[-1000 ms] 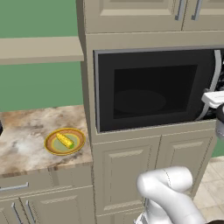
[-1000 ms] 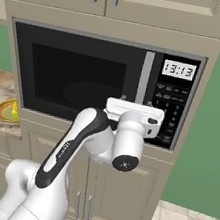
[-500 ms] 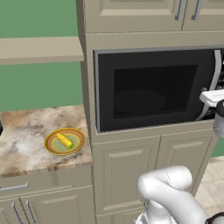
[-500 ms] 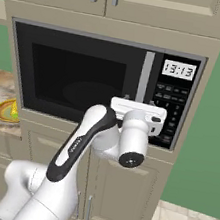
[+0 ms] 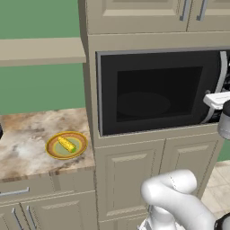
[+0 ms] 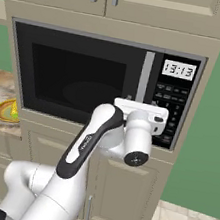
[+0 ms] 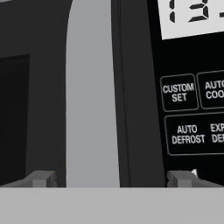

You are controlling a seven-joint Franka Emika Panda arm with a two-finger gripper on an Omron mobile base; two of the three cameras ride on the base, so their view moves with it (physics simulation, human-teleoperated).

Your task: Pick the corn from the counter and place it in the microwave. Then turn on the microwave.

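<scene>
A white robot arm holds its pincer [image 7: 112, 178] close against the front of the black microwave [image 5: 157, 92], its two dark fingertips [image 7: 41, 178] spread wide with the door handle between them: one tip sits over the dark glass door on one side of the long silver handle [image 7: 92, 94], the other over the button panel [image 6: 167, 111] on the handle's far side, below the keys marked "CUSTOM SET" and "AUTO DEFROST". From the right base view the hand's white body stands in front of the lower part of the handle, beside the panel whose clock [image 6: 179, 70] reads 13:13. The microwave door is closed, and a pale turntable shows dimly through its glass. The corn [image 5: 66, 144], a small yellow cob with a green tip, lies well apart from the microwave, down to its left, on a round green plate [image 5: 57, 152] with a yellow rim that rests on the marbled counter [image 5: 27, 134]. Beige cabinet doors [image 5: 128, 179] sit directly beneath the microwave, and a plain tan wall shelf [image 5: 40, 49] runs to its left above the counter.
</scene>
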